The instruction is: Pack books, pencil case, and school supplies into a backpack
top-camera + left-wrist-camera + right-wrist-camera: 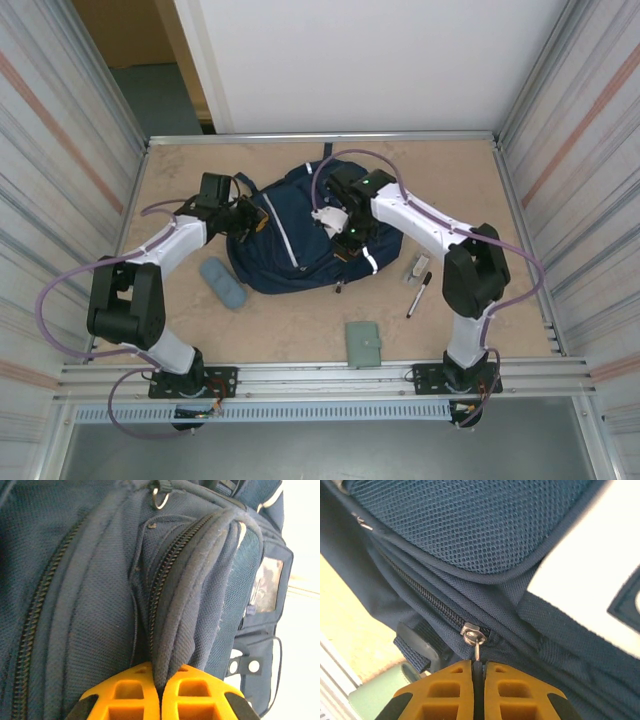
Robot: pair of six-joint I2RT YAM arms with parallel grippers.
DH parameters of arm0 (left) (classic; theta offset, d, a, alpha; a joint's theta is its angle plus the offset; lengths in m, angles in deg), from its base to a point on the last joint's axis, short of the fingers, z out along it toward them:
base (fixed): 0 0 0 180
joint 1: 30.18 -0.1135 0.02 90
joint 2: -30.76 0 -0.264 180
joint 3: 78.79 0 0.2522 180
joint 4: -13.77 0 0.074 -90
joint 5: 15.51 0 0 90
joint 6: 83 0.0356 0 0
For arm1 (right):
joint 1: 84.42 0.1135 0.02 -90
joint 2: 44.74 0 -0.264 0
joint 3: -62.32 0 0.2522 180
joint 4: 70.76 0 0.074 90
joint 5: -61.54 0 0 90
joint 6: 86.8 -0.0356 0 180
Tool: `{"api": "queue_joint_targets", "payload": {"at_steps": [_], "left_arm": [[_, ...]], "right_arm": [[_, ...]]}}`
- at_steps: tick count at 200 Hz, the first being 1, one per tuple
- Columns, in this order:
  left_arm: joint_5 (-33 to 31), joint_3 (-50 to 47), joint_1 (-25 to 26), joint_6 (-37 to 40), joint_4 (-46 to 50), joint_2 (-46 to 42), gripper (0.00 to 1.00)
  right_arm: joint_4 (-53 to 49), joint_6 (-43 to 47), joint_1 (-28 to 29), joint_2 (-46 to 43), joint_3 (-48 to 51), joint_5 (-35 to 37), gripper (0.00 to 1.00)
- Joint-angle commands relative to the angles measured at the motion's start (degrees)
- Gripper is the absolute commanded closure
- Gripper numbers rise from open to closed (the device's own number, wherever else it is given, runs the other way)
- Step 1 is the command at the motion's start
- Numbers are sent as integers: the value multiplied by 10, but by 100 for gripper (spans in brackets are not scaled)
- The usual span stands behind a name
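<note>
Top view: you see the backpack (285, 250) lying flat at the middle of the table (290, 335), broader left to right than near to far, with a strap loop at its far edge. Your left gripper (160, 690) is pinched together on a zip-edged fold (175, 630) at the backpack's left side. Your right gripper (478, 667), over the right half, is clamped on the zip pull (472, 634).

The pencil case (222, 283) lies just beside the backpack's near-left corner, its long axis running far-left to near-right. To the right lie the clear packet (414, 268) and the marker (419, 295), the marker's long axis nearly near-to-far. The grey-green booklet (364, 343) sits near the front edge.
</note>
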Motion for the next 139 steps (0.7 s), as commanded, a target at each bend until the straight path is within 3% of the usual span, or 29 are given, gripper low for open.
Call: {"api": "queue_joint_targets", "payload": {"at_steps": [1,27,53,118,139], "left_arm": [[-4,-7,9,-20,-60,0,100],[-3,-7,10,-27,-69,7,100],[-5,-5,15,-25,-73,15,100],[28,-7,4,-9,-75,41,100],[39,-4,3,-2,-69,43,100]], "right_arm": [[-32,19,32,42,-52,-41,95],[-42,-1,37,75,-72,-40,95],[-49,-20,26,96,-86,-85,89],[-50,-48,-39,78,-40,-199,82],[-51,-47,-46,79,-36,-205,84]]}}
